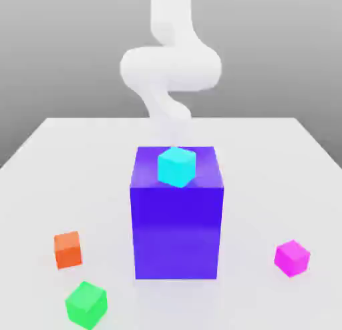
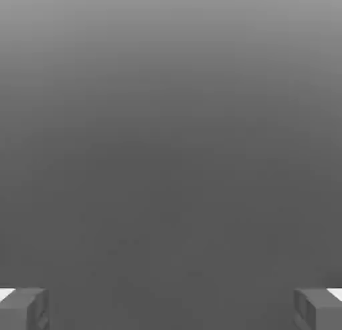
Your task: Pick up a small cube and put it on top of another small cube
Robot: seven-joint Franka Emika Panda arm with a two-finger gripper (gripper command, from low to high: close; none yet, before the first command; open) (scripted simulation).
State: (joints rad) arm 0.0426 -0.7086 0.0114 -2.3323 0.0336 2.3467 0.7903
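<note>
Exterior view: magenta cube (image 1: 292,258) on table; hand view: spread fingers (image 2: 27,308).

1. Small cube (image 1: 292,258): glossy magenta-pink, evenly coloured, with crisp edges and plain, unmarked faces.
2. Sits flat on the white table (image 1: 267,155), upright on one face, not tilted and not stacked on anything.
3. Turned at an angle in the exterior view, with one vertical edge forward, so that the top face and two side faces show; top face slightly lighter than the sides.
4. Lies well apart from the pincer (image 2: 171,310), untouched by it and outside the wide gap between its fingers.
5. Stands alone on bare table, touching nothing, with a faint soft shadow beneath.
</note>
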